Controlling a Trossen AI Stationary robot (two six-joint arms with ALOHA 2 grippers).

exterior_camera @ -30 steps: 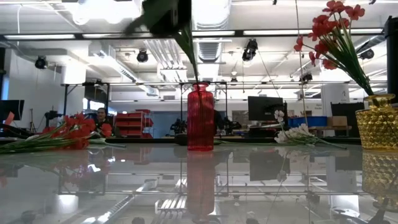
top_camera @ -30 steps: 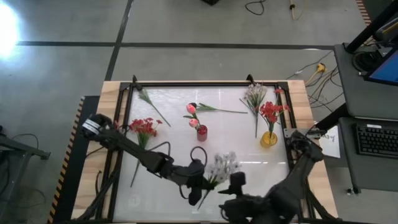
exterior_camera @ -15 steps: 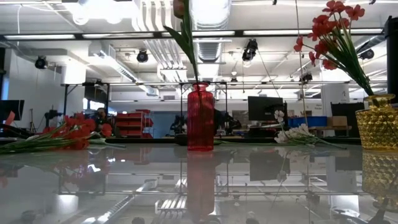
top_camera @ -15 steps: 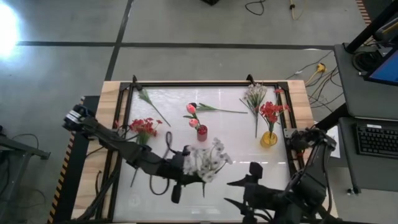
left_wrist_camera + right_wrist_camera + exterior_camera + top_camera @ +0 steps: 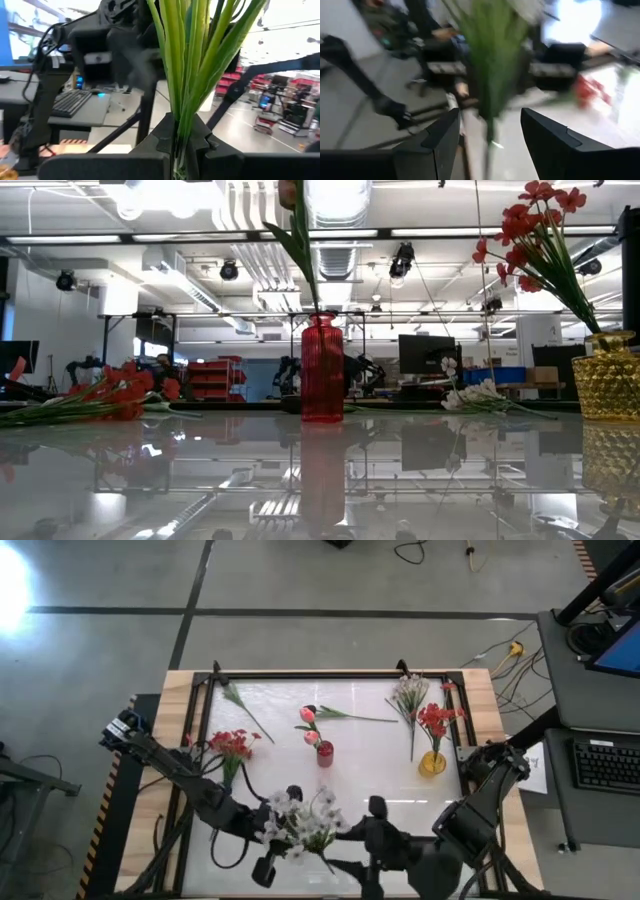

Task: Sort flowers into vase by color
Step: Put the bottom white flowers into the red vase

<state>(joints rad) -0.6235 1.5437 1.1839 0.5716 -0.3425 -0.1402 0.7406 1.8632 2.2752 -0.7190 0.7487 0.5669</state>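
My left gripper (image 5: pixel 285 840) is shut on a spray of tiny white blossoms (image 5: pixel 300 820) near the table's front edge, and the blossoms partly hide it from above. My right gripper (image 5: pixel 352 843) is open just right of the spray, and the green stems (image 5: pixel 490 75) stand ahead between its fingers without visible touch. A red vase (image 5: pixel 324 753) holds a pink rosebud. A yellow vase (image 5: pixel 432 762) holds red blooms (image 5: pixel 436 720). A red bunch (image 5: pixel 232 744), a pink rosebud (image 5: pixel 308 714), a second white spray (image 5: pixel 408 694) and a green stem (image 5: pixel 240 702) lie on the table. My left gripper pinches the spray's bundled green stems (image 5: pixel 177 140) between its two fingers, near their lower end. The fingers lie across the stems. The spray is lifted clear of the table and stands nearly upright, with its blossoms above the fingers and its stem end (image 5: pixel 326 866) below.
A dark frame (image 5: pixel 205 690) borders the white tabletop. The red vase (image 5: pixel 322 370) stands mid-table, and the yellow vase (image 5: pixel 610 385) stands at the right. A desk with a keyboard (image 5: pixel 605 765) stands to the right of the table.
My left gripper has carried the white spray toward the table's left and near edges, and the spray has tipped up toward upright. My right gripper has pulled back to the right, then come left toward the spray.
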